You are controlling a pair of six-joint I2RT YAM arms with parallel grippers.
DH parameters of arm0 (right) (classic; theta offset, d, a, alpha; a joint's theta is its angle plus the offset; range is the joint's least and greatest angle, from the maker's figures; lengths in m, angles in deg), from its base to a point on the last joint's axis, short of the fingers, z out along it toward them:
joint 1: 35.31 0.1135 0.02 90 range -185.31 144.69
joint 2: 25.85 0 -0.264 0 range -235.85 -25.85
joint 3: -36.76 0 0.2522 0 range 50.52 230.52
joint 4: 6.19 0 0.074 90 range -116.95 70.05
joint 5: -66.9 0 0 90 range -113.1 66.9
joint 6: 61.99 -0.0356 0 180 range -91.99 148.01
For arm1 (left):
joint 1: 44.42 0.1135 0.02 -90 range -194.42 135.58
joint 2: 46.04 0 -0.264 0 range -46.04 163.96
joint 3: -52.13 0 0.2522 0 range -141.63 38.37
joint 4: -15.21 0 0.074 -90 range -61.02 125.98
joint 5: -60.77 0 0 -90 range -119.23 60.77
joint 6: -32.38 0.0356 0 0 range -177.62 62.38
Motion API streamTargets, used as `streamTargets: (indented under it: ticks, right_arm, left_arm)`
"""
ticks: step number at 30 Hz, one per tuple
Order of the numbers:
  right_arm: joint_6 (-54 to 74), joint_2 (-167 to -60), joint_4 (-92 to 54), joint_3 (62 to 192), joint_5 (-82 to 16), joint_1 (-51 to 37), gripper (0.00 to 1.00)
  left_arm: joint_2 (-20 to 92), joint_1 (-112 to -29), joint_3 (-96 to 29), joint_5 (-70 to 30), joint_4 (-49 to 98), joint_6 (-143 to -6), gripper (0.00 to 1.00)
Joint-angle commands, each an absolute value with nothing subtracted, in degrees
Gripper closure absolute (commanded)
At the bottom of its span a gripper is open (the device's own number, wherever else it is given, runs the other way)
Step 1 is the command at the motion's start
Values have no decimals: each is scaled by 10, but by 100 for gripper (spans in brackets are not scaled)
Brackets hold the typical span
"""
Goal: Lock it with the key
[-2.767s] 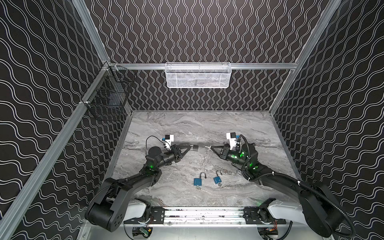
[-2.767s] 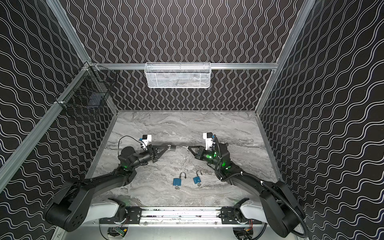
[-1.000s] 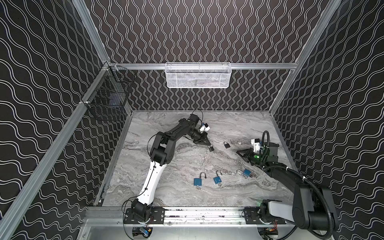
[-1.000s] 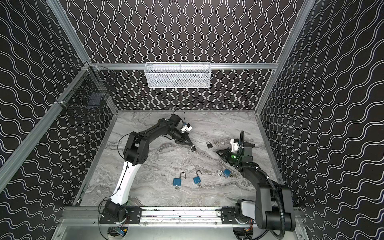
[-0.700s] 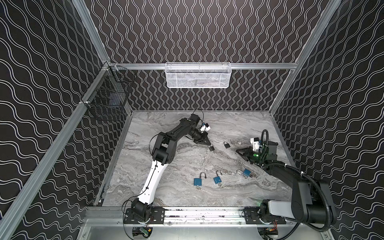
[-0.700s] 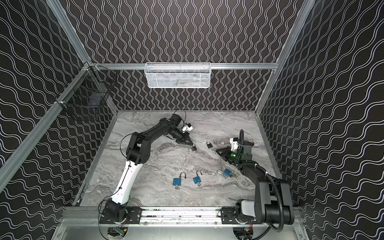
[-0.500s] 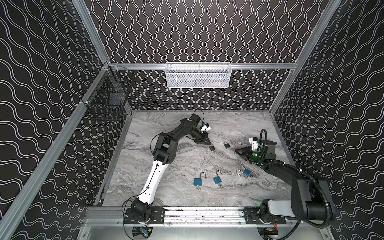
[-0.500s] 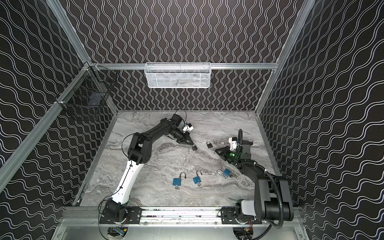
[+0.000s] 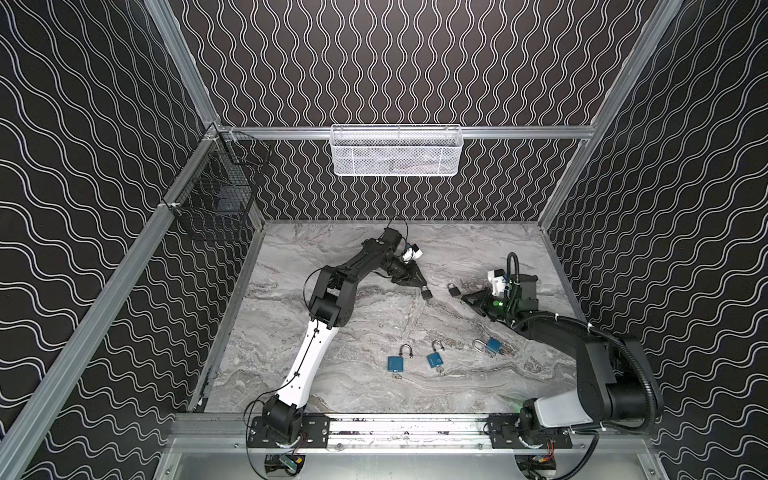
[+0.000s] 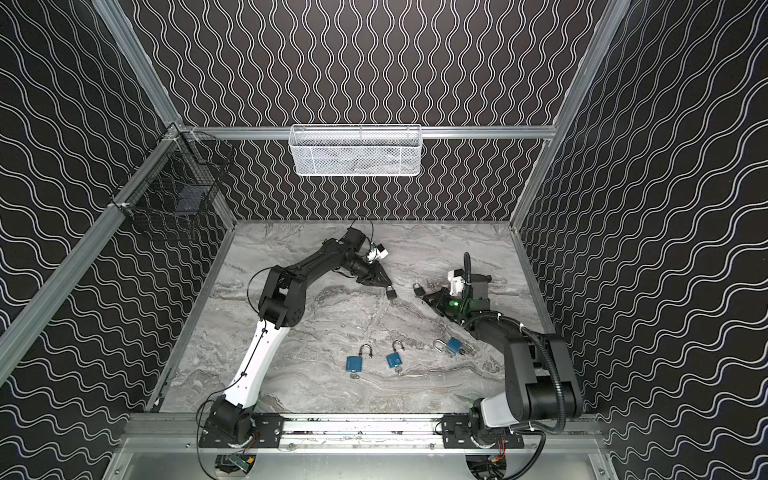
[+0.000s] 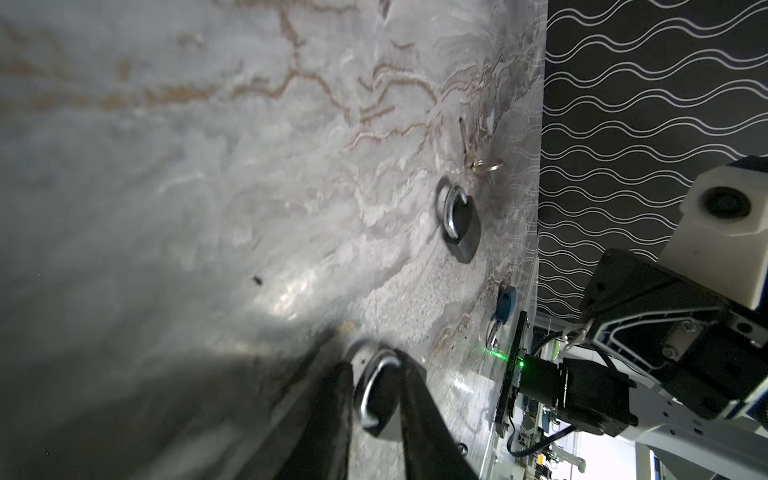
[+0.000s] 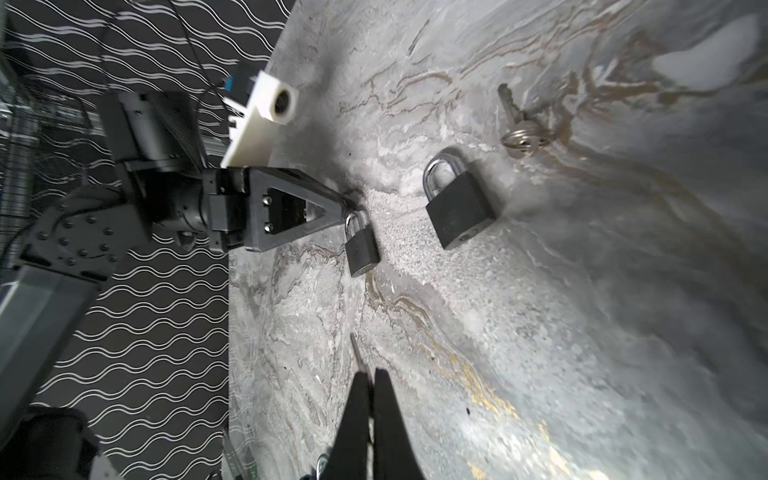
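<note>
In both top views the tabletop (image 9: 332, 257) is a glossy slab with grey marble veining, boxed in by black walls printed with thin white waves. The left gripper (image 9: 420, 286), a matte black wedge, lies low near the far middle. Its tip is at a small black padlock (image 9: 426, 293) that lies flat on the slab. Just beside that lies another black padlock (image 9: 453, 289), and the right gripper (image 9: 464, 296) points toward it from the other side. Three blue padlocks (image 9: 397, 364) with bright steel shackles lie in a loose row nearer the front. A white mesh basket (image 10: 355, 156) hangs on the back rail and a black wire basket (image 10: 174, 199) on the left rail.

In the left wrist view, the left gripper's dark fingers (image 11: 419, 411) stand a little apart. The nearer padlock's rounded, polished shackle lies between them. Beyond it the other padlock shows a boxy, dull body, and ringed keys (image 11: 478, 163) lie past that.

In the right wrist view, the right gripper's tapered fingers (image 12: 388, 399) are pressed together on a thin, flat silver key (image 12: 355, 353). Its blade juts out over the marble, apart from both black padlocks. It does not touch the slab.
</note>
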State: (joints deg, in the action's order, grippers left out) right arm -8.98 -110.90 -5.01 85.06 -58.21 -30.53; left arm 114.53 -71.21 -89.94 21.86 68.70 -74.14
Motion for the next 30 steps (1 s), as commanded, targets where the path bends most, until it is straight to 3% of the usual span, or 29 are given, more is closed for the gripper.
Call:
streamTargets:
  ticks: [1,2,3,14,21,25,30]
  right_arm:
    - [-90,-1128,-43,869,-545,-289,100]
    - [-92,-1133,-41,874,-538,-284,100]
    - [-93,-1141,-41,881,-530,-279,100]
    - [-105,-1245,-63,996,-449,-224,100]
    - [-112,-1300,-83,1063,-422,-205,100]
    - [-113,-1316,-89,1073,-415,-195,100]
    - [-119,-1320,-85,1073,-397,-184,100]
  left_arm:
    - [1149,-708,-905,203,637,-776,68]
    - [1150,-708,-907,200,633,-783,55]
    - [1149,-707,-907,199,626,-790,51]
    - [1031,-677,-811,190,534,-846,30]
    - [849,-672,-662,141,481,-880,2]
    - [749,-671,-567,97,464,-893,2]
    - [611,-677,-440,-62,470,-900,2]
